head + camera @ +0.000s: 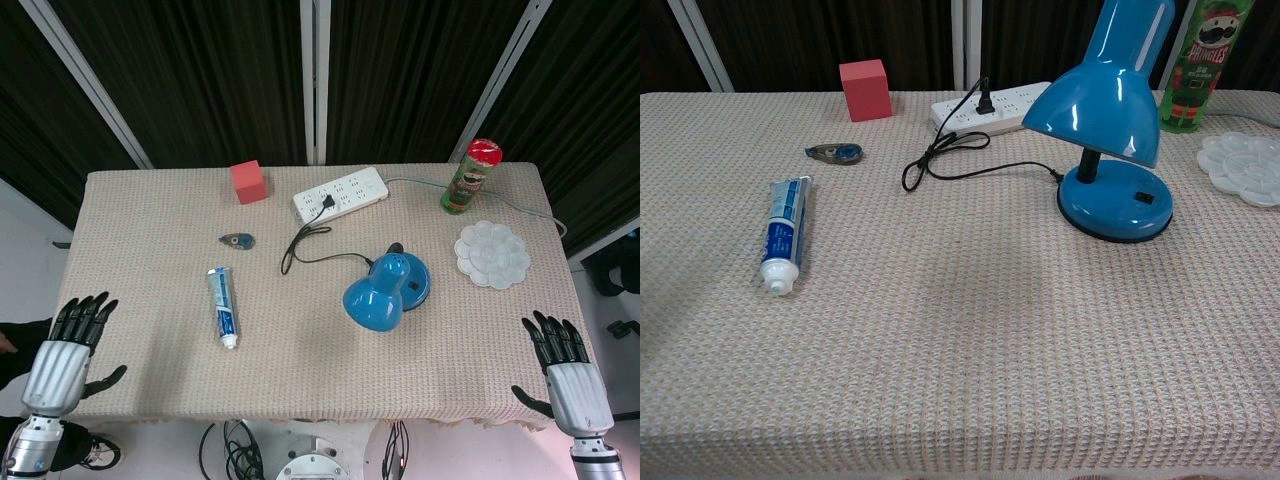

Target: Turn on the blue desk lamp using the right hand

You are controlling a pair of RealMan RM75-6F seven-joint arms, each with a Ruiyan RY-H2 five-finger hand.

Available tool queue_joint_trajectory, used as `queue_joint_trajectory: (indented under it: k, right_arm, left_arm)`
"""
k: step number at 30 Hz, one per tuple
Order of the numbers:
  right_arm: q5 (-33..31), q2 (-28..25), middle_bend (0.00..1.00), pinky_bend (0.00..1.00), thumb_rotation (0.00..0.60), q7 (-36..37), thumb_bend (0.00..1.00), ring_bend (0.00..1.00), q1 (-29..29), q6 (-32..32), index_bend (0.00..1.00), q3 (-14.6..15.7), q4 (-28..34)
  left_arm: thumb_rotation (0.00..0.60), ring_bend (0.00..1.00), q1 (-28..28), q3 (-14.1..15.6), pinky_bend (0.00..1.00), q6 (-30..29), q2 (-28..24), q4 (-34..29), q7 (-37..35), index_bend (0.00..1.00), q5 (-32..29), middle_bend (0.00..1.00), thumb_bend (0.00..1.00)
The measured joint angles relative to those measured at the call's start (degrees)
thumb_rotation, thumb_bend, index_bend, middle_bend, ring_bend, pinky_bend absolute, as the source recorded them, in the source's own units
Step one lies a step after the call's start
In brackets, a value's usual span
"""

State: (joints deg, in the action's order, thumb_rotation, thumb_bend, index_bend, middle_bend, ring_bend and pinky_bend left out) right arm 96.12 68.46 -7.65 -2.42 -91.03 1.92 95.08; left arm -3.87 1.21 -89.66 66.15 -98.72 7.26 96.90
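Head view shows your right hand [567, 372] spread wide, holding nothing, at the bench's [150, 300] five o'clock corner; the blue lamp [387, 290] stands near centre, plugged into the power strip [340, 194].

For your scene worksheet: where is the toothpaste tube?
Head view: the toothpaste tube lies left of centre, below the small blue tape dispenser, left of the blue lamp.

Glossy blue lamp [1110, 110], rough woven tablecloth [960, 340], matt red block [865, 89]

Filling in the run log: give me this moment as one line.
phase: pre-reach | right hand: open, at table edge, apart from lamp | left hand: open, idle | blue desk lamp: plugged into power strip, switch untouched
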Motion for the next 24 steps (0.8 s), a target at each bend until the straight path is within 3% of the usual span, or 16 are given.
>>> queue_joint_trajectory:
  k: [24]
  right_arm:
    - [-2.15,-0.4,0.0,0.0,0.6,-2.19,0.02,0.0,1.91,3.62,0.0,-1.1,1.89]
  left_arm:
    - [0.6,0.0,-0.56,-0.63,0.0,1.09,-0.01,1.12,-1.66,0.0,-1.71,0.0,0.14]
